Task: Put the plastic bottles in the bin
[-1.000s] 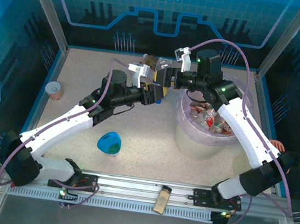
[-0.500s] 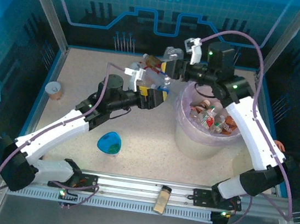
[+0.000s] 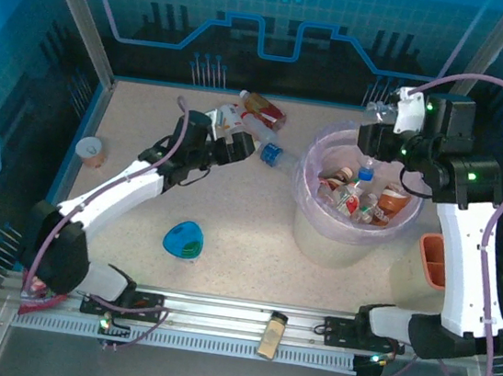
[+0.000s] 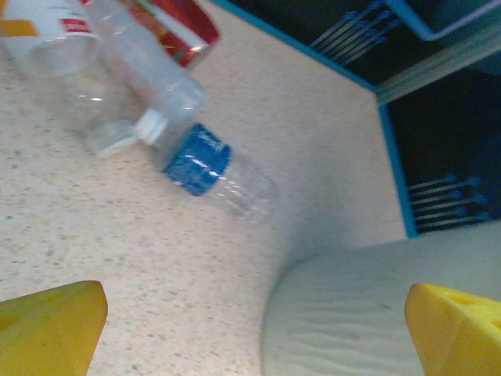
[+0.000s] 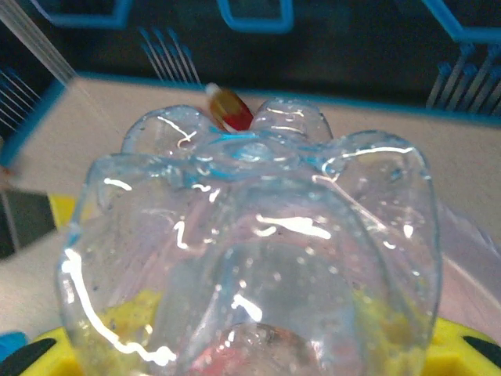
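Speckled table [image 3: 250, 202]: blue dish [image 3: 184, 238], cup [image 3: 92, 149], loose bottles [image 3: 271, 153].

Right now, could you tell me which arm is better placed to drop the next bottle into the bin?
Right, probably. The right fingers grip a clear bottle by the bin's far rim. The left fingers are open and empty above the table, with the blue-labelled bottle lying ahead, ungrasped.

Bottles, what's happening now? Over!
Left gripper open near loose bottles. Right gripper holding a bottle over the bin. Nothing blocking the drop.
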